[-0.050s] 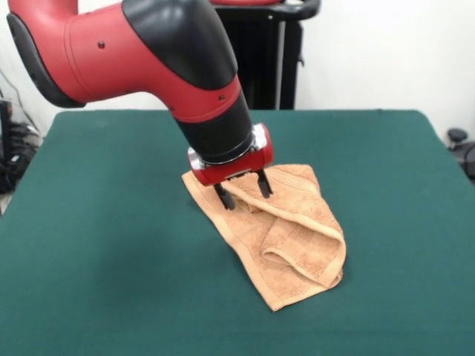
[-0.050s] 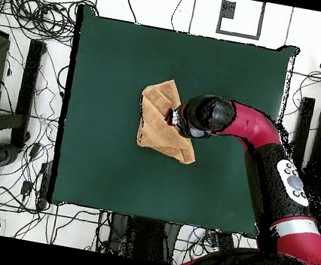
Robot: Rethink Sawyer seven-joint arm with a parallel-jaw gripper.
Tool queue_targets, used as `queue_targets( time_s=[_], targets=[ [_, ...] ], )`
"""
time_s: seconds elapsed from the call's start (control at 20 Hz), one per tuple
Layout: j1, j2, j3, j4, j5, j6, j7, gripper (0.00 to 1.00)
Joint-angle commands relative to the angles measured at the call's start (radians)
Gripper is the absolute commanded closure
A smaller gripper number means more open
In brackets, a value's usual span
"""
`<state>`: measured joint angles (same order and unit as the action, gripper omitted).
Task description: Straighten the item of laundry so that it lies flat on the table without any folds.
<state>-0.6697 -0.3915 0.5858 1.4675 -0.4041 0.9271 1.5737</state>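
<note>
The hand [image 1: 243,190] has its two fingers apart, tips down in the orange-tan hand towel [image 1: 286,230], which lies bunched mid-worktop [image 1: 111,245]. Better to pinch one layer only, then drag slowly away from the rolled fold below.

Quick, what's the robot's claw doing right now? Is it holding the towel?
Gripper: fingers spread open, tips down on the folded towel; it isn't pinching or lifting the cloth yet.
</note>
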Motion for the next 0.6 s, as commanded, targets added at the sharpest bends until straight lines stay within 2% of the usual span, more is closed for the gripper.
queue_targets(
  time_s=[0.05,0.6],
  targets=[
    [0.014,0.076,0.028,0.071,-0.057,0.048,-0.197,0.00],
    [0.004,0.095,0.037,0.068,-0.069,0.049,-0.196,0.00]
  ],
)
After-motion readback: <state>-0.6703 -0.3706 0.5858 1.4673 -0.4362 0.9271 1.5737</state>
